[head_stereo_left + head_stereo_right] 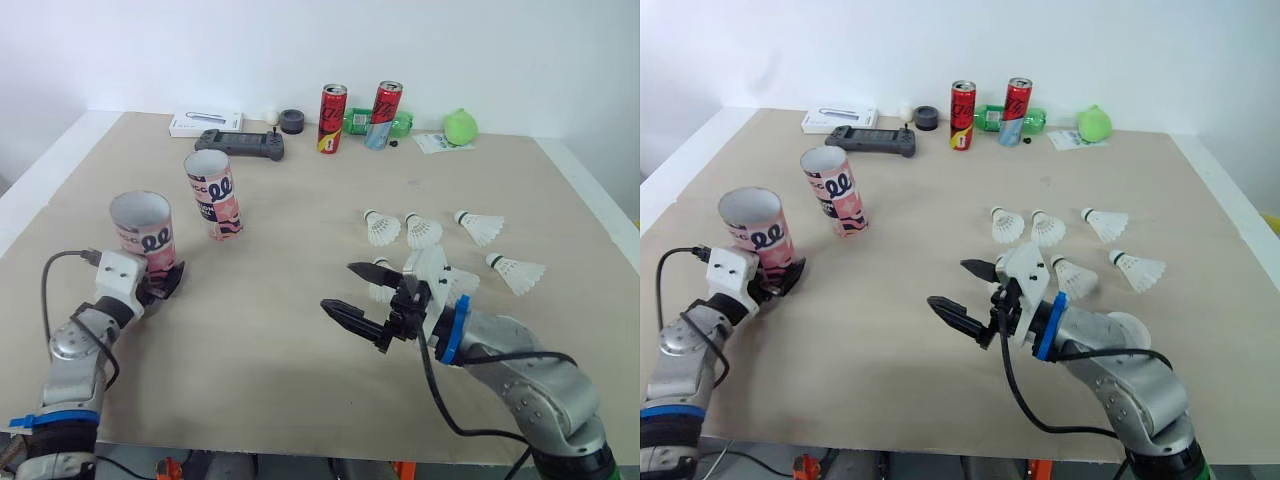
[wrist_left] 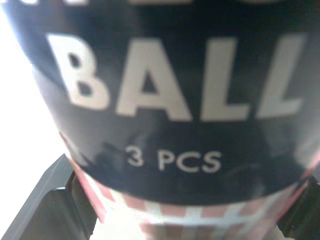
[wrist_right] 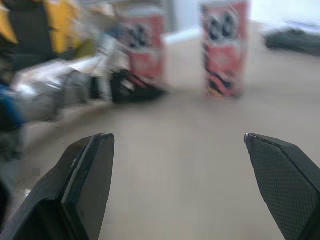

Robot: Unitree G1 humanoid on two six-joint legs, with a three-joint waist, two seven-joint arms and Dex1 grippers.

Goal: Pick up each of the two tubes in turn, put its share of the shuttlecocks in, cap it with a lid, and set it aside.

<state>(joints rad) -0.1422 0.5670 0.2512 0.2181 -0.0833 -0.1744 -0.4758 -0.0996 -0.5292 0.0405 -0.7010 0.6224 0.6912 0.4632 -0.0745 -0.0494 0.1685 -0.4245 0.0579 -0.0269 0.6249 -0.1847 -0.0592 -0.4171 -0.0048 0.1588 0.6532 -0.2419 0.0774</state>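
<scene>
The left gripper is closed round the near tube, low at its base, at the near left of the table. The tube stands roughly upright with its mouth open. Held so low, it could tip or slip when lifted — most of its length sits above the fingers. The right gripper hovers wide open and empty. The shuttlecocks lie just right of it and farther back — well apart from the held tube. The second tube stands just beyond the first.
</scene>
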